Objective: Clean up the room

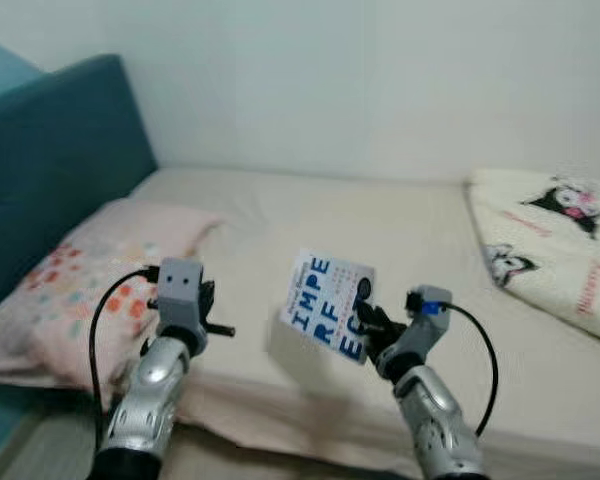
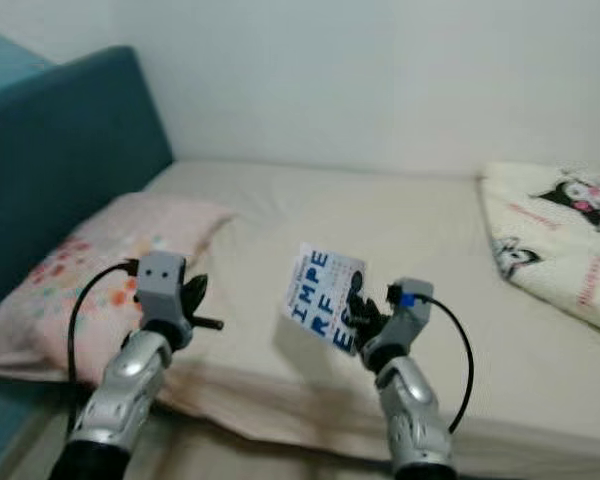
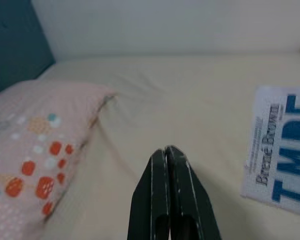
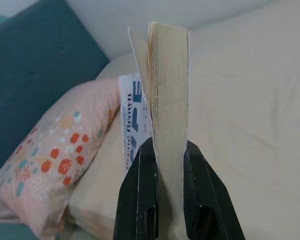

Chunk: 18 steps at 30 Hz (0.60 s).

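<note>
- Right gripper (image 1: 372, 322) clamps a white book (image 1: 327, 305) with blue lettering by its right edge, held upright above the bed (image 1: 400, 230), clear of the sheet.
- Left gripper (image 1: 218, 328), fingers pressed together and empty, hovers at the book's 9 o'clock, near a spotted pillow (image 1: 90, 285).
- A cartoon-print blanket (image 1: 560, 245) lies at the book's 3 o'clock, well apart.
- Step in hand, by the look of it: carrying the book off the bed. The next move calls for a firm grip and a proper place to set it down.
</note>
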### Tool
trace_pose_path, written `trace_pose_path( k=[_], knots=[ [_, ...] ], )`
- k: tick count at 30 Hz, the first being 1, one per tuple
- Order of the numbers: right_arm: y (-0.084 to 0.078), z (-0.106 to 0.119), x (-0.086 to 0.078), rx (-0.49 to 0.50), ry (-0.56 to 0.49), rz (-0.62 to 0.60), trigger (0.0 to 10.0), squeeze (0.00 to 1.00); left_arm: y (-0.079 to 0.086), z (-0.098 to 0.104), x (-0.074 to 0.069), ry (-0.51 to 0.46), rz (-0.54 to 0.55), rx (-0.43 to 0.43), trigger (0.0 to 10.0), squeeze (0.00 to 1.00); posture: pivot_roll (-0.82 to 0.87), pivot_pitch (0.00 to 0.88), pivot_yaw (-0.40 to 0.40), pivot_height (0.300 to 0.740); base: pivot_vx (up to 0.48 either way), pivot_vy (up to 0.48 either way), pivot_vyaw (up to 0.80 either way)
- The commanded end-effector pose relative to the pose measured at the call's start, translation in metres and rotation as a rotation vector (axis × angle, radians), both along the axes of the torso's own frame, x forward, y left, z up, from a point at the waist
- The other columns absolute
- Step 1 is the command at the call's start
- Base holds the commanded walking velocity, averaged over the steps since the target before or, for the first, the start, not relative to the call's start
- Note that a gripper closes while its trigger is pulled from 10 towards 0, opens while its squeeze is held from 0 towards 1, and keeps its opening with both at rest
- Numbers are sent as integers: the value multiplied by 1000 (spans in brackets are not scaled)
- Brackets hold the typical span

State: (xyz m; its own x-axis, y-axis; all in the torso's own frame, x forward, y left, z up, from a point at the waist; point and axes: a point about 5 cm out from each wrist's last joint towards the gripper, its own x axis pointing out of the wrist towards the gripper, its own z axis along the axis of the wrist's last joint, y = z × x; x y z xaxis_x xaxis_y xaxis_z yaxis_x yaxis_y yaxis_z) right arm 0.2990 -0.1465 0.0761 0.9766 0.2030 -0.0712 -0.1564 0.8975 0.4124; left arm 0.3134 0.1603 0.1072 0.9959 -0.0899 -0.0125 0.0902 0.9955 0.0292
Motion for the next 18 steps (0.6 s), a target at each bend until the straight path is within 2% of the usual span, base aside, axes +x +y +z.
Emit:
trace_pose_path(
  k=[1,2,6,16,18],
  knots=[
    [0,6,2,15,-31,-4,10000,0,1,-4,-1,17,-1,11,10000,0,-45,0,6,740,0,251,0],
    [0,6,2,16,-31,-5,10000,0,0,-3,-1,14,-15,17,10000,0,-43,0,7,740,0,0,0],
    [0,5,1,20,-30,-6,10000,0,-8,1,-2,-3,-56,68,10000,0,-40,0,7,740,0,-480,0],
    [1,5,1,29,-30,-7,10000,0,-8,-1,-3,-2,-54,68,10000,0,-35,0,10,740,0,-480,0],
    [1,5,1,31,-30,-9,10000,0,-7,-2,-3,11,-52,38,10000,0,-36,0,11,740,0,0,0]
  ],
)
